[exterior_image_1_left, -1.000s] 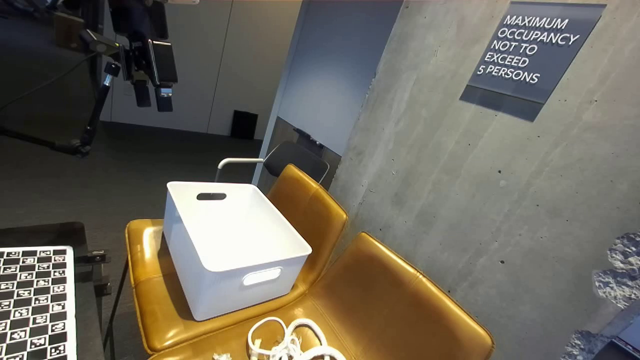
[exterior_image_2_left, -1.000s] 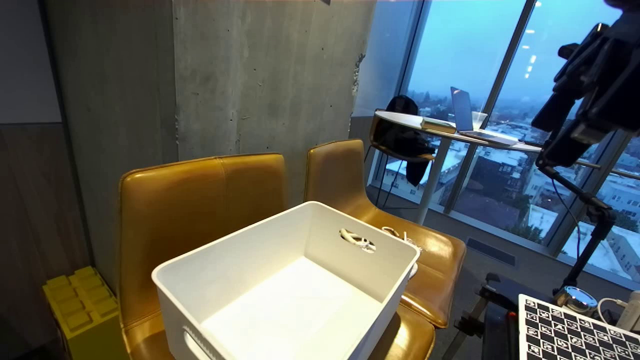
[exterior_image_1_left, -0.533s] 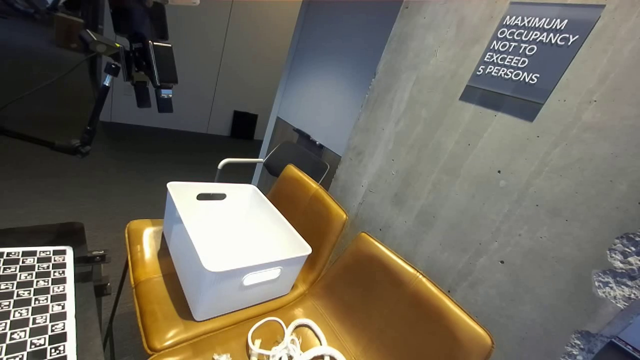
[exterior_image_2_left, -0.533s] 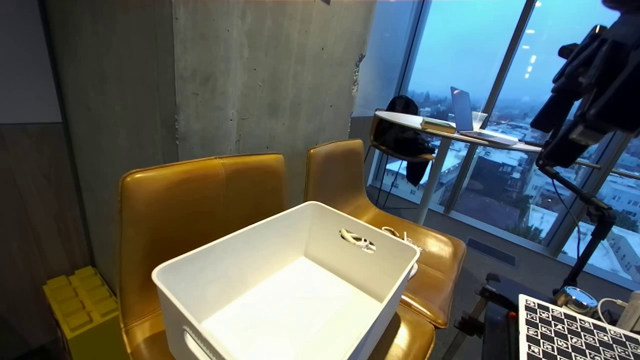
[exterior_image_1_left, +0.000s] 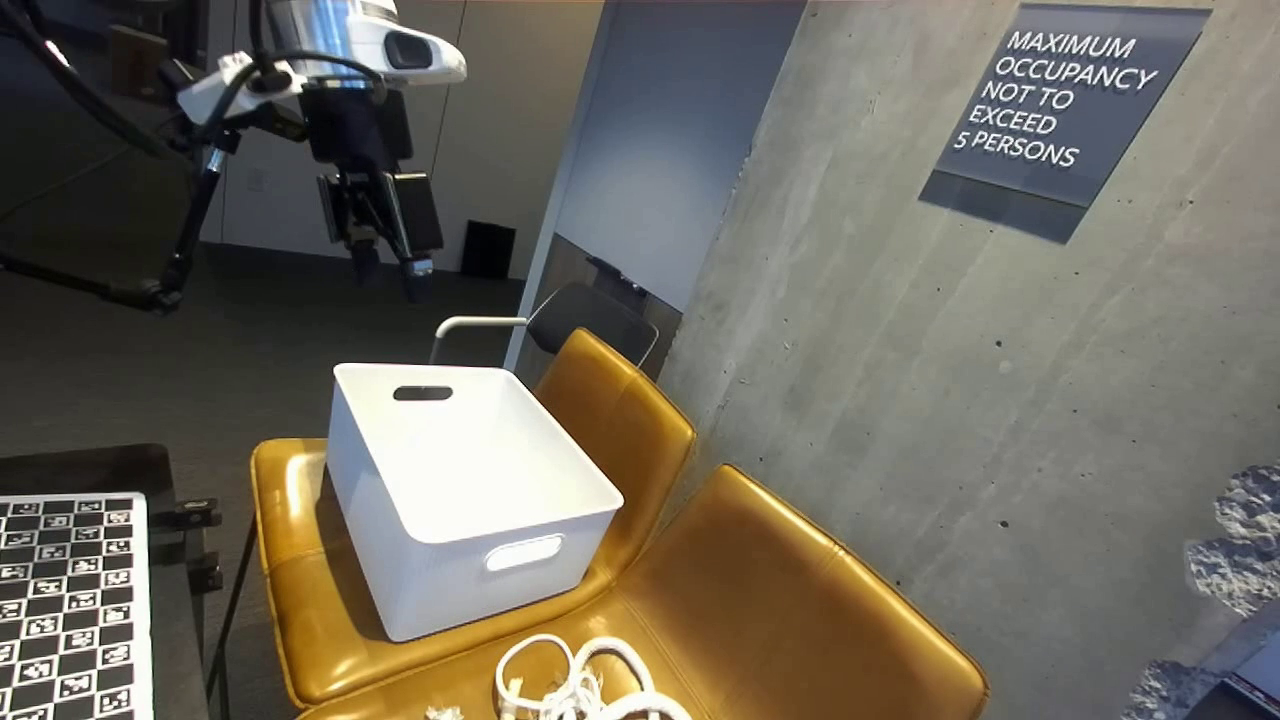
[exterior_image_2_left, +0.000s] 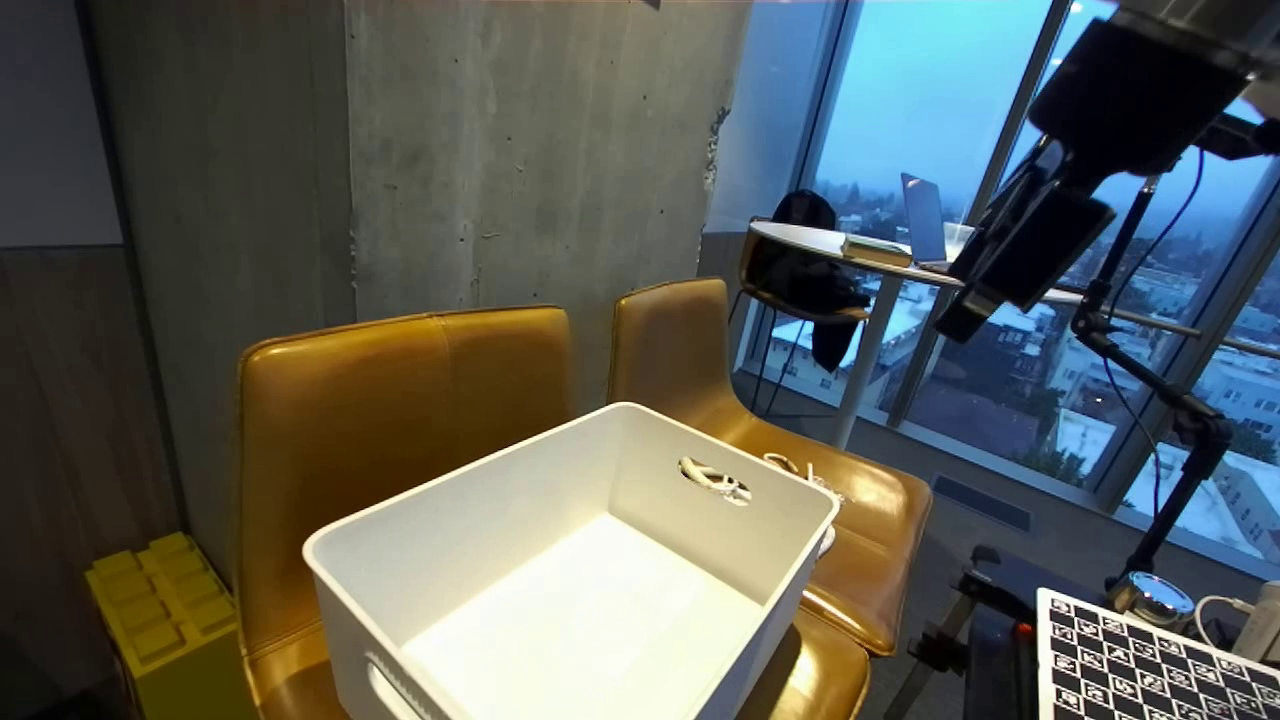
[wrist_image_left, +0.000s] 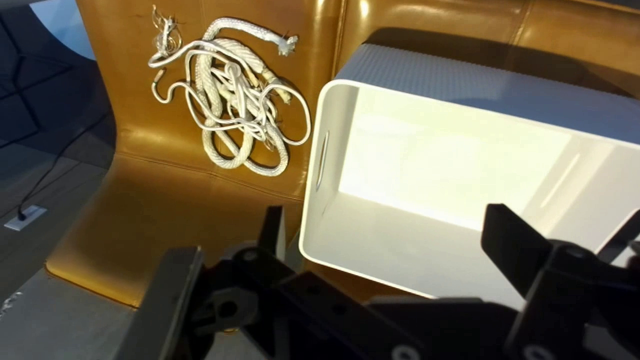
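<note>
Pincer (wrist_image_left: 385, 207): black, blurred, spread wide, holding nothing; foot of the wrist view. Bin (wrist_image_left: 450, 160): white, round-cornered, ribbed outside, bare and glare-washed within; right half, cut off at the edge, partly masked by the pincer. Rope (wrist_image_left: 239, 95): white, braided, frayed, tangled; upper left; in an exterior view partly hidden behind the bin, glimpsed through its handle slot (exterior_image_2_left: 714, 480). Surface (wrist_image_left: 150, 127) under both: tan, glossy.

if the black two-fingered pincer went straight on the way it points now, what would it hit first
Probably the open white rectangular plastic box, which lies below the pincer; depth is unclear, so exactly where on it I can't tell.
</note>
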